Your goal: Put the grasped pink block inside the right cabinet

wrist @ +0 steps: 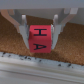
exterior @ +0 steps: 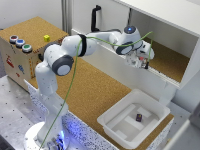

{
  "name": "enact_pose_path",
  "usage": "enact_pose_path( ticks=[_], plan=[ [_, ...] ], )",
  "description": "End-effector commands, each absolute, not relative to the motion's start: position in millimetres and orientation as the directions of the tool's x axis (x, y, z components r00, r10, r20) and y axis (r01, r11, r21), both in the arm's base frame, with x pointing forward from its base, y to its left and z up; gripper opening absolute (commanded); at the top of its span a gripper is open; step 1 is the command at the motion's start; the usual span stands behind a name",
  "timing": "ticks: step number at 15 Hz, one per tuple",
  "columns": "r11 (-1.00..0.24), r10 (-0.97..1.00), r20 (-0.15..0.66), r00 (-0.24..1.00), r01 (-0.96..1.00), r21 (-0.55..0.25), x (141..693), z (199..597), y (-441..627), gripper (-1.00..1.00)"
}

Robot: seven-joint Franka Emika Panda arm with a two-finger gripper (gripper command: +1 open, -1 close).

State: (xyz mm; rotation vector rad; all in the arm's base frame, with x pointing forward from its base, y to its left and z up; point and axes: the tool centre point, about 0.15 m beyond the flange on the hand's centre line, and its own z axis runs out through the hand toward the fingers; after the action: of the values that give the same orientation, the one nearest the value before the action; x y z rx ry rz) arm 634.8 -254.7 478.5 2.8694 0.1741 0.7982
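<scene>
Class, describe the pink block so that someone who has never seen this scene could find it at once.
Start at the big white right cabinet with the cork floor, at the exterior view's right. At its opening hangs the arm's gripper, and the pink block sits pinched between its jaws. It is pinkish-red with black letters, unlike the yellow cube on the box or the dark block in the white tub.

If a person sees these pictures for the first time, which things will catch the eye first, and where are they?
First, the white arm reaching to the exterior view's right, its gripper at the open front of the right cabinet. In the wrist view, the pink block, marked with black letters, sits clamped between the fingers above the cork floor. A dark purple block lies in the white tub below.
</scene>
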Motion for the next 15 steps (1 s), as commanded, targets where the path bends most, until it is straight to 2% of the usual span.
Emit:
enact_pose_path(
  ticks=[1, 2, 9, 15],
  plan=[
    [-0.988, 0.153, 0.459, 0.875, 0.138, 0.067, 676, 484, -275, -1.00],
    [-0.988, 0.156, 0.459, 0.875, 0.137, 0.073, 676, 481, -273, 1.00],
    [-0.976, 0.218, 0.471, 0.855, 0.202, 0.084, 658, 460, -259, 1.00],
    [-0.977, 0.207, 0.494, 0.845, 0.154, 0.147, 582, 475, -232, 1.00]
  ],
)
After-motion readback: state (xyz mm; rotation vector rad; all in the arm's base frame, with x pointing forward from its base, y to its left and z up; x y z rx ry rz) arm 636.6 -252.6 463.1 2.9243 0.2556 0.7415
